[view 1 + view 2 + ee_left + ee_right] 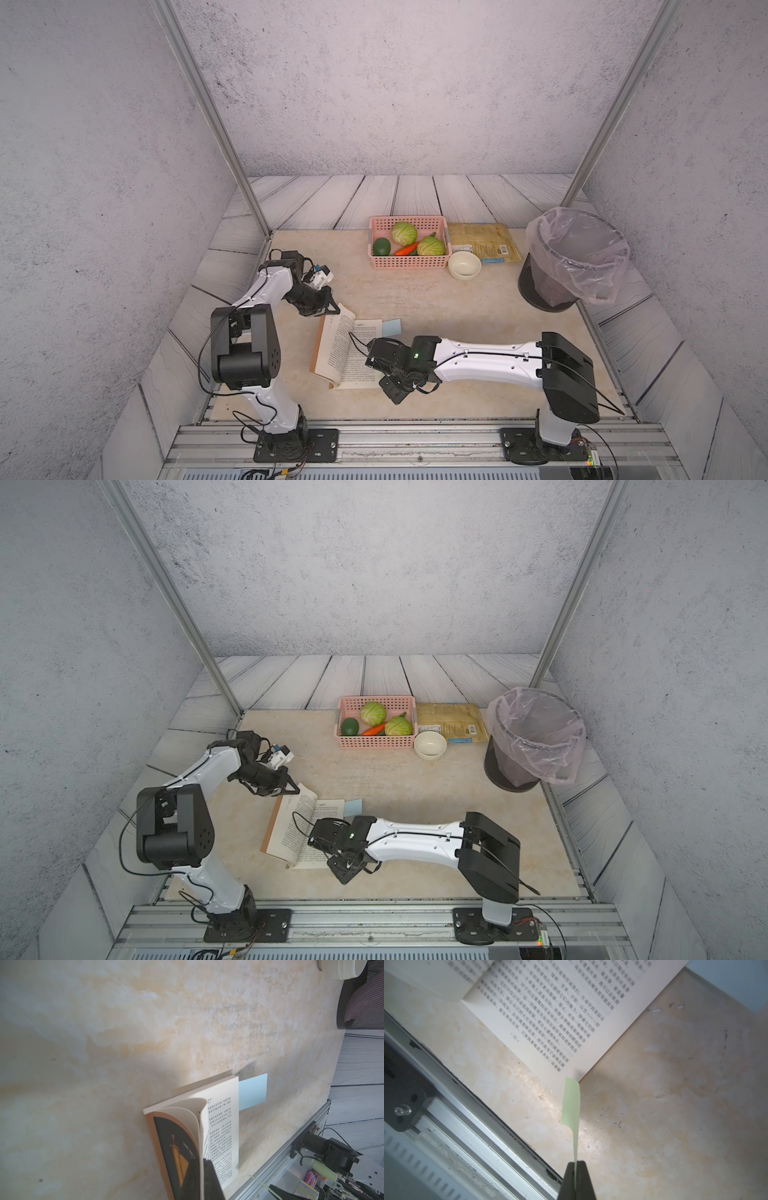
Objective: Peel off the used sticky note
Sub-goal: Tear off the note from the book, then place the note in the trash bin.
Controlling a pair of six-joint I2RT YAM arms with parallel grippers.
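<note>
Green, narrow and slightly curled, the sticky note (571, 1103) runs straight out ahead of the right gripper (575, 1164). The jaws are pressed together on its near end, with only the thin paper between them. The strip's far end reaches the nearest corner of the open book (332, 353). There it overlaps the printed page, though the right wrist view does not show whether it is stuck down or merely lies over it. Under the strip is the bare marbled table (457, 316), and the metal rail at the table's front edge runs just to one side of this gripper.

The left gripper (202, 1169) is closed as well, pinching the front cover and a few curled leaves of the book. It holds them raised off the flat pages (the cover's dark picture shows just beside its fingers). Beyond its tips, at the far end of the page lying open, a blue note (252, 1092) juts out past the page edge and rests on the table. The two grippers are at opposite ends of the book, with its text pages between them.

Well beyond both grippers, across the table, stand a pink basket (409, 262) of vegetables, a white bowl (464, 264) just beside it, and a lined bin (577, 257).
</note>
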